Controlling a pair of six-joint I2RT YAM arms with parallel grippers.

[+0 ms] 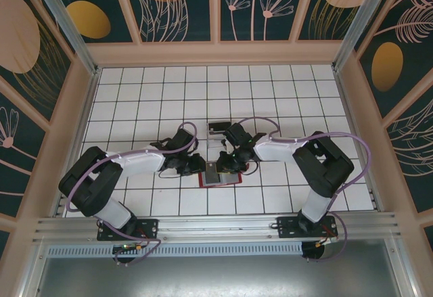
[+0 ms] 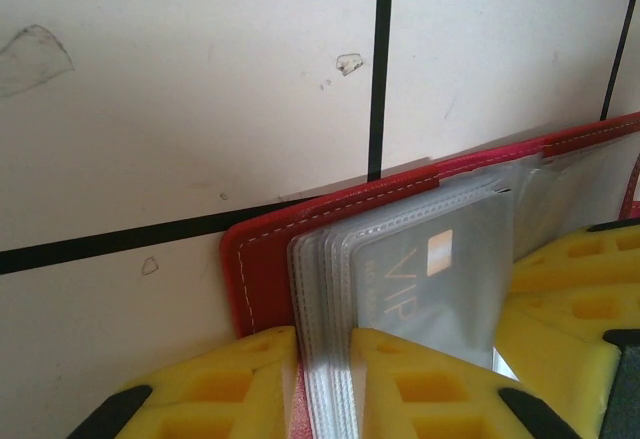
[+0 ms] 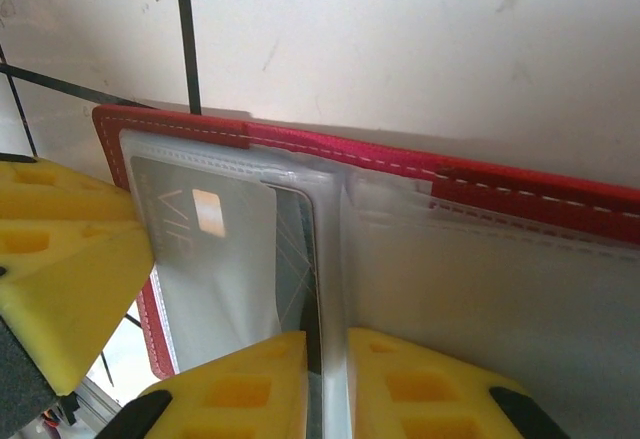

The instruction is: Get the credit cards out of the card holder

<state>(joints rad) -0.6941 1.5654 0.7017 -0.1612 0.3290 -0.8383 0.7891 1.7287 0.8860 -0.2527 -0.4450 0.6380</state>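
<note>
Yellow ribbed left tool and right tool, clamped on red card holder's glossy sleeves.

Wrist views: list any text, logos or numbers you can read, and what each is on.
"VIP": pale letters on the grey card in the front clear sleeve of the red wallet; the same card is in the right wrist view.
Small print beside "VIP" on that card: too blurred to read.
Top view: nothing is large enough to read.
</note>
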